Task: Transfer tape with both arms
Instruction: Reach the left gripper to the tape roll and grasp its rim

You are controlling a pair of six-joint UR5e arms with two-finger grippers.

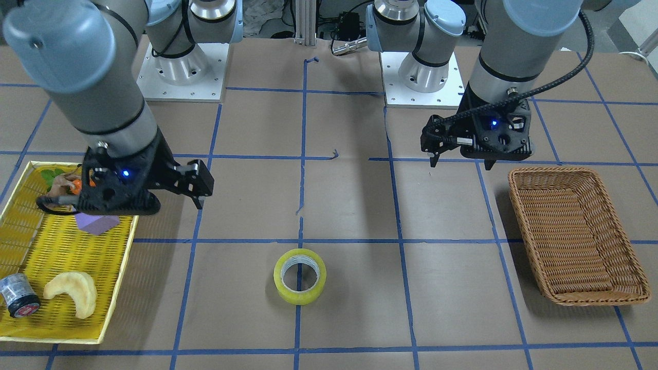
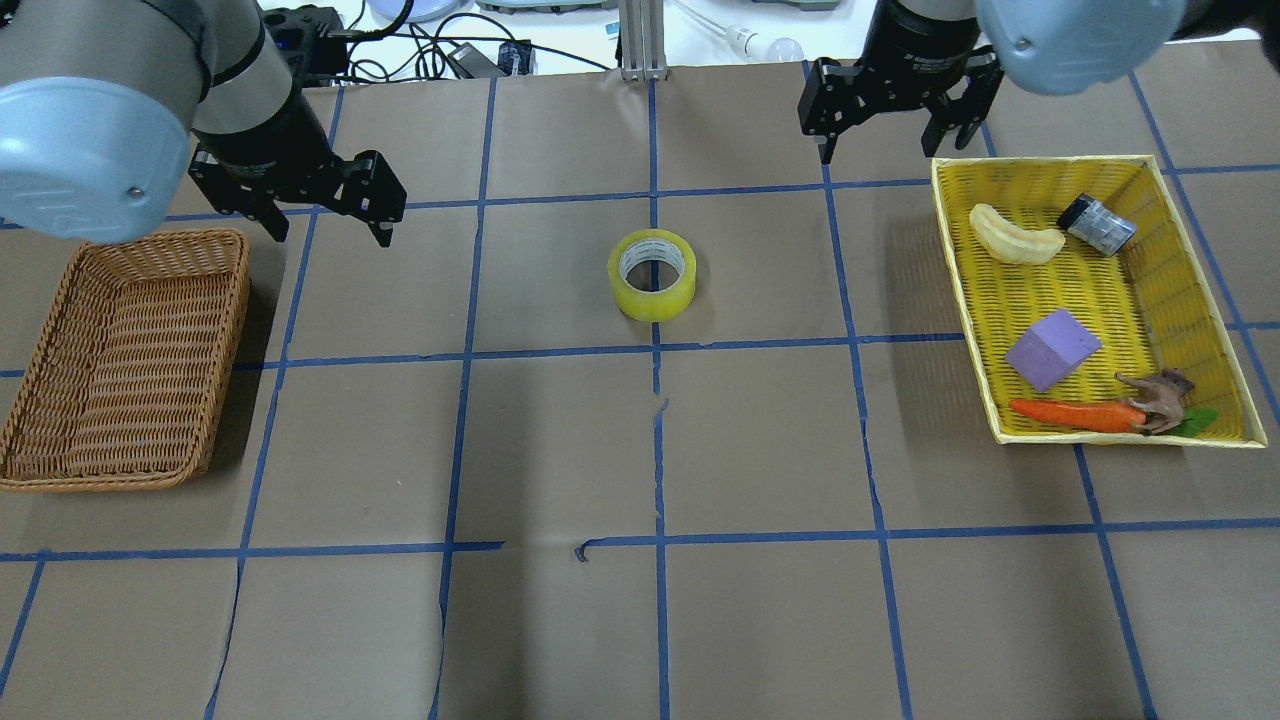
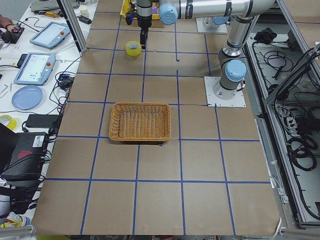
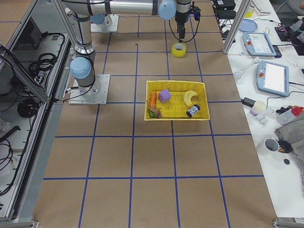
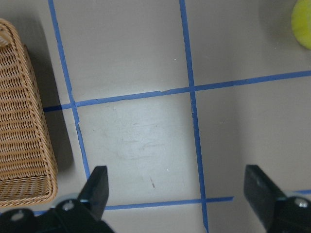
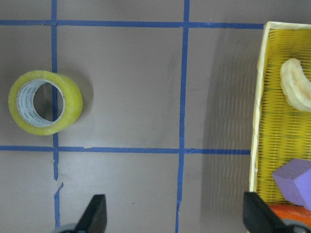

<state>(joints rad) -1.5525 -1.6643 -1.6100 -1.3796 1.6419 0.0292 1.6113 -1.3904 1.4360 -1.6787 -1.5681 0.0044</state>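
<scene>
The yellow tape roll (image 2: 652, 273) lies flat on the brown table, on the middle blue line, hole facing up. It also shows in the front view (image 1: 300, 276) and at the left of the right wrist view (image 6: 45, 102). A sliver of the tape (image 5: 303, 19) shows at the top right of the left wrist view. My left gripper (image 2: 330, 235) is open and empty, above the table between the wicker basket and the tape. My right gripper (image 2: 882, 150) is open and empty, above the table beside the yellow tray's far corner. Both are well apart from the tape.
A wicker basket (image 2: 60, 300) sits on my left side. A yellow tray (image 2: 955, 260) on my right holds a pale croissant-like piece (image 2: 1015, 236), a small dark cylinder (image 2: 1096, 224), a purple block (image 2: 1052, 348), a carrot (image 2: 1075, 413) and a brown toy animal (image 2: 1160, 397).
</scene>
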